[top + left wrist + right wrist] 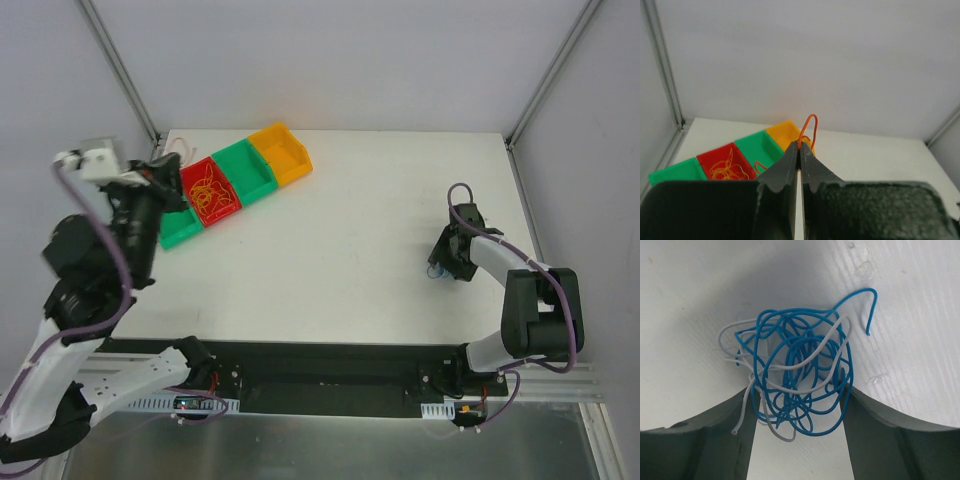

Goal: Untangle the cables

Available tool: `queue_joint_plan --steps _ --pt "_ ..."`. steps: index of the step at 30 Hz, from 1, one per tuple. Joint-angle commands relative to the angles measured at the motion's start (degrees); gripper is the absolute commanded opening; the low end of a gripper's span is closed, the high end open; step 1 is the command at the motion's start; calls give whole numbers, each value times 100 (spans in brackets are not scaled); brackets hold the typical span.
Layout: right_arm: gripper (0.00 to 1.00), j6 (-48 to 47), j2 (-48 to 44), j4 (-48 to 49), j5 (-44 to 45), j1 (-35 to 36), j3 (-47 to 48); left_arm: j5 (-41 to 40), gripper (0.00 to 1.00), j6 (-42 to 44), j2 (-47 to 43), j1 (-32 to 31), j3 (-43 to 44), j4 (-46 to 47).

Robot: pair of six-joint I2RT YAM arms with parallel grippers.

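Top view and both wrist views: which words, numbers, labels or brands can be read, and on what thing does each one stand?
None can be read in any view.
The coloured bins show no label.
The small boards at the arm bases are too small to tell whether they bear any print.

A row of four small bins (245, 172) (green, red, green, orange) is seen set diagonally at the white tabletop's (350, 250) far-left corner.

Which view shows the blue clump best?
Right wrist: the blue clump fills the middle of the frame, loops distinct, between the right gripper's fingers. Top view shows it only as a speck under that gripper. Left wrist doesn't show it.
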Motion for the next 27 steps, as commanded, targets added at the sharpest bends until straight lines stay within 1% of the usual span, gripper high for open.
queue_joint_plan --steps 1,5,10,16,21,23,27 --pt "66 -276 -31 360 -414 -19 -25 738 0 -736 685 -12 119 -472" --pt "66 -198 -110 869 -485 -19 -394 923 0 -876 914 -3 225 -630" --pt "66 -101 -373 1318 -564 -27 -711 941 0 -1192 1037 -12 -249 -718" --pt "66 -57 -488 1503 -564 -36 -878 1213 0 -1527 1327 -3 -653 -894" --pt "66 -48 -470 1512 -555 -36 -870 1494 0 -1711 1546 6 -795 -973" --pt "66 -31 -462 1512 -564 -36 -878 1783 0 -1764 1853 6 -742 -973" --pt "67 -39 -409 1486 -591 -36 -835 2950 0 -2010 2933 6 -470 -1157"
